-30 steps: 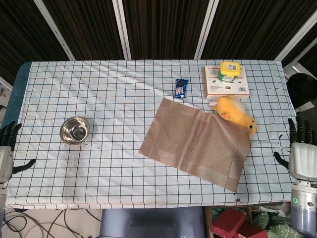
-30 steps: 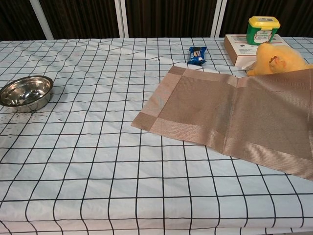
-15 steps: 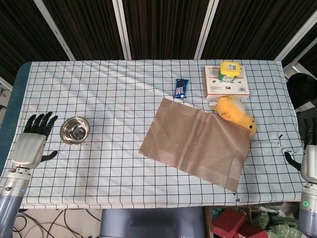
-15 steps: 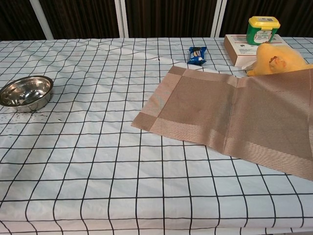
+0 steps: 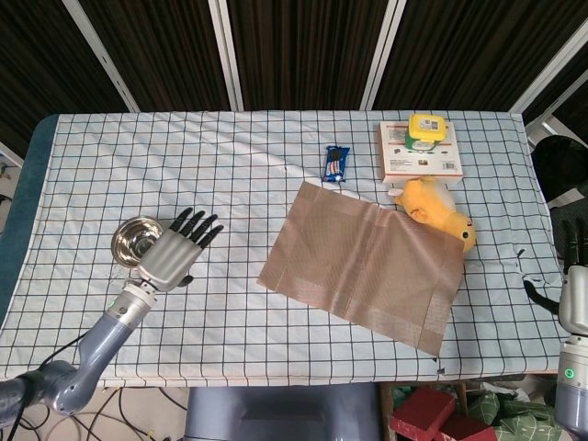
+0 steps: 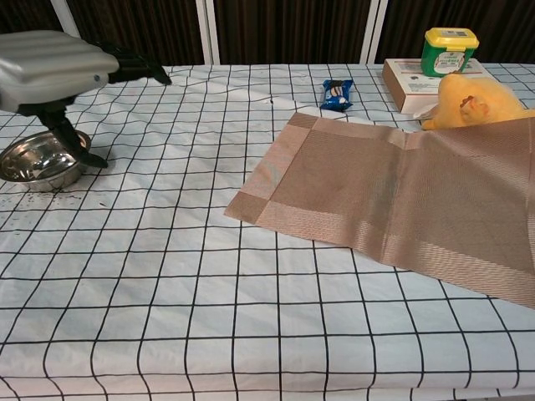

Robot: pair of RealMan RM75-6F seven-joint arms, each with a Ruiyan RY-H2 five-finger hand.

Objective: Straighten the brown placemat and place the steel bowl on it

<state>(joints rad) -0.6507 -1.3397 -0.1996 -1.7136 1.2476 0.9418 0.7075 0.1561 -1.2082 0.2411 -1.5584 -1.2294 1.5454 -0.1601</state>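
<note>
While the left hand [image 5: 172, 254] hovers flat and spread wide above the table [image 5: 239, 175], holding nothing, the steel bowl [image 5: 136, 241] sits just beside it near the left edge, upright and untouched. By the look of it we're at the very start: neither step is done. The hand lies between bowl and mat, so it could be heading either way; I can't tell which.

Moving rightward, open checked cloth lies between the bowl and the brown placemat [image 5: 365, 265], plenty of room to carry or slide things. The placemat lies skewed, its edges at an angle to the table's front edge, its near right corner close to that edge. Straightening calls for a turn, likely with a flat press on the mat.

Watch the back right: the mat's far right corner rides up against the yellow plush toy [image 5: 435, 209], with the box [image 5: 419, 152] and yellow-lidded green tub [image 5: 427, 130] behind it and a blue snack packet [image 5: 336, 163] just off the mat's far left corner. Over at the right edge, the right hand [image 5: 576, 289] waits off the table, fingers up; how it's set I can't tell.
</note>
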